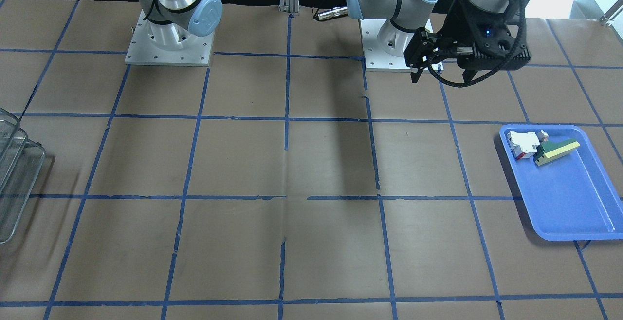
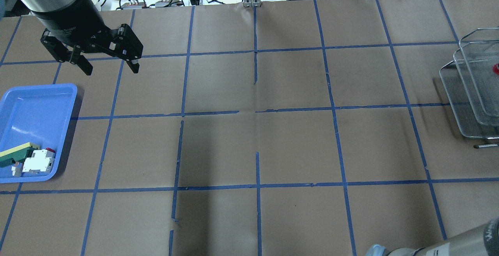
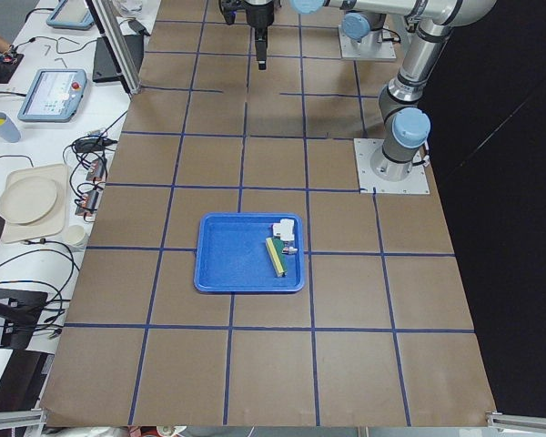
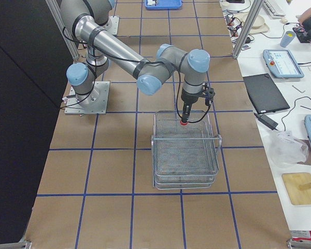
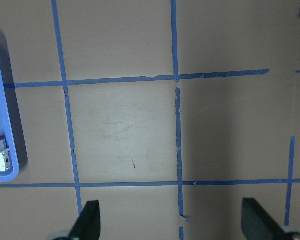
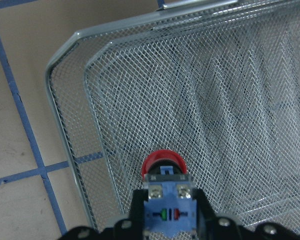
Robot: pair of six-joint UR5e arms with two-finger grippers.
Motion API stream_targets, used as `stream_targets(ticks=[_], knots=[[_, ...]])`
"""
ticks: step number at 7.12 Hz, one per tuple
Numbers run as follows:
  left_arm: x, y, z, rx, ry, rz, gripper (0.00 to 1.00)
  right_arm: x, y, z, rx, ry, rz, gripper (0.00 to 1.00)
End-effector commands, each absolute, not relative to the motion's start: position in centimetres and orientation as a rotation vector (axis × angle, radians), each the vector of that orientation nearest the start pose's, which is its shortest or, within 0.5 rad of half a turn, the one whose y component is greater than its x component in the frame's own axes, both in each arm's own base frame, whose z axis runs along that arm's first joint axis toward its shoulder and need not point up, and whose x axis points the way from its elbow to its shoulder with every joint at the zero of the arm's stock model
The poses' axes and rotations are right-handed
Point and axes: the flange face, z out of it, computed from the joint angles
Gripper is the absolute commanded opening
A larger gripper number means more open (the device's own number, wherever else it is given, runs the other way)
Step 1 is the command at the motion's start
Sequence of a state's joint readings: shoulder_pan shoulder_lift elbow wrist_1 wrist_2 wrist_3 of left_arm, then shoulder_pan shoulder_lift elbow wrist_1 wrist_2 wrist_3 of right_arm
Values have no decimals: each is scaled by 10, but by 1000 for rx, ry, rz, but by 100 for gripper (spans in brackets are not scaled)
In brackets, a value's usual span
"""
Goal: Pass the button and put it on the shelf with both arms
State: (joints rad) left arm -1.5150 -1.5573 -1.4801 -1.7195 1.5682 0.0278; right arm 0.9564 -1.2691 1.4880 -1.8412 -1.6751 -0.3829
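Tabletop (image 2: 273, 143): brown paper with a blue tape grid.

Shelf (image 4: 186, 161): stands at the robot's right end.

Right gripper (image 6: 165, 212): jaws closed on the button (image 6: 163, 162). It is gripped at its clear-blue block, red cap down, over the upper mesh tier and close to the rim. Contact with the mesh cannot be told.

Left gripper (image 2: 111, 70): jaws spread wide and empty, above the tabletop near the blue tray (image 2: 23, 96).

Risk: if released cap-down, the rounded cap likely tips and rolls. This near the rim, it could drop to the lower tier or off the shelf.
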Motion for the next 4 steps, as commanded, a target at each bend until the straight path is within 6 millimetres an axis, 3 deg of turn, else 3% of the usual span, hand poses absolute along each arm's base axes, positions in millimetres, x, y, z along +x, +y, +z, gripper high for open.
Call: stream_targets(ticks=[1, 2, 3, 4], knots=[[-101, -485, 538, -75, 3159, 6, 100, -256, -571, 387, 388, 3236, 28, 100], [-100, -492, 541, -84, 3158, -59, 100, -255, -568, 392, 386, 3239, 36, 100], [-101, -489, 537, -72, 3155, -40, 100, -248, -559, 410, 382, 3226, 70, 100], [-101, -490, 536, -70, 3155, -40, 100, -230, -540, 445, 373, 3229, 49, 100]])
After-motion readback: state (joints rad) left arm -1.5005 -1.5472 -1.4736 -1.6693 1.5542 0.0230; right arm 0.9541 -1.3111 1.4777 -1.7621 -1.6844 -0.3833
